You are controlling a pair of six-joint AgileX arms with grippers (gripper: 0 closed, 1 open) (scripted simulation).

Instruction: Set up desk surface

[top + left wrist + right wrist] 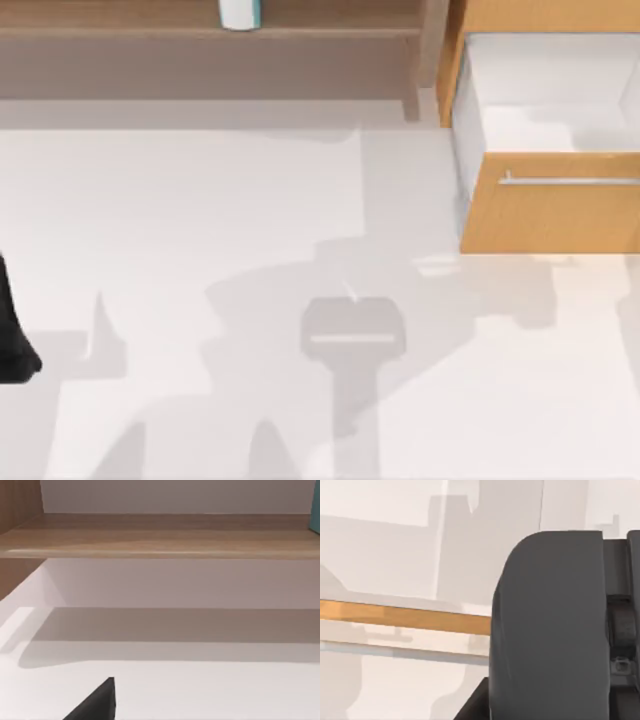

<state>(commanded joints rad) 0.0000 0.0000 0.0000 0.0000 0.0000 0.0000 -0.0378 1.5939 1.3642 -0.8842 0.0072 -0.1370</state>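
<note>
Left arm point(14, 335) at desk surface point(200, 250) left edge, jaws hidden

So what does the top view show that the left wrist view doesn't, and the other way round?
Top view alone: the open drawer of the orange-wood cabinet with its silver bar handle at the right, and a white container on the shelf. Left wrist view alone: the wall behind the shelf and a teal edge. Both: the brown shelf board and the desk surface.

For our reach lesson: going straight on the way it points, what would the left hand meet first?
The left hand would probably meet the desk surface beneath the wooden shelf; depth unclear.
</note>
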